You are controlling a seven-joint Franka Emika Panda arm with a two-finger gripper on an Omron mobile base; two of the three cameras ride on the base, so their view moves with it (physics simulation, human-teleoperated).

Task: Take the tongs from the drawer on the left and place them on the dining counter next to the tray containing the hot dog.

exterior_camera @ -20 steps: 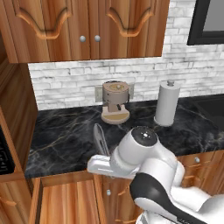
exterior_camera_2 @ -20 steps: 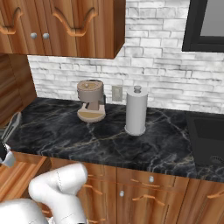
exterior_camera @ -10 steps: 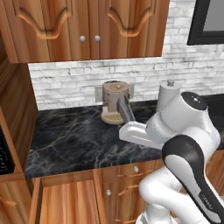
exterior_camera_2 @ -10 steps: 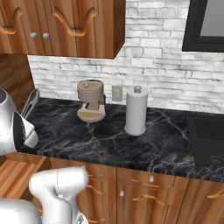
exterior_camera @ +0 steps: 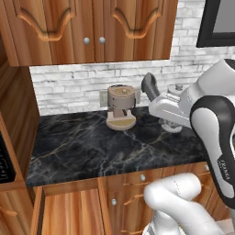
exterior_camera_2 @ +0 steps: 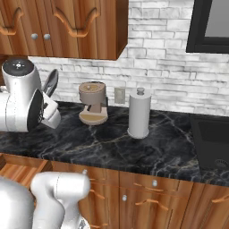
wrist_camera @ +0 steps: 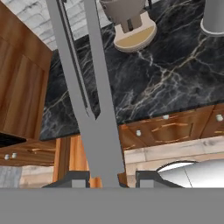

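The slim grey tongs point(wrist_camera: 78, 74) stand between my fingertips point(wrist_camera: 72, 178), and my gripper point(wrist_camera: 105, 179) is shut on their joined end. From the left base view the tongs point(exterior_camera: 148, 83) stick up and left out of my gripper point(exterior_camera: 155, 97), above the black counter by the wall. In the right base view the tongs point(exterior_camera_2: 51, 82) rise from my gripper point(exterior_camera_2: 48, 96) at the far left. The drawer point(exterior_camera: 69, 213) hangs open below the counter's left end, also low on the left as the drawer point(exterior_camera_2: 18, 172). The dining counter, tray and hot dog are out of view.
A brown coffee machine point(exterior_camera: 120, 108) stands on the black marble counter point(exterior_camera: 92, 147) against the brick wall, and a paper towel roll point(exterior_camera_2: 138, 114) stands right of it. Wood wall cabinets point(exterior_camera: 92, 27) hang overhead. A dark sink point(exterior_camera_2: 210, 143) sits at the right.
My arm has swung right and up with the tongs, from just above the open drawer to over the back of the counter near the coffee machine.
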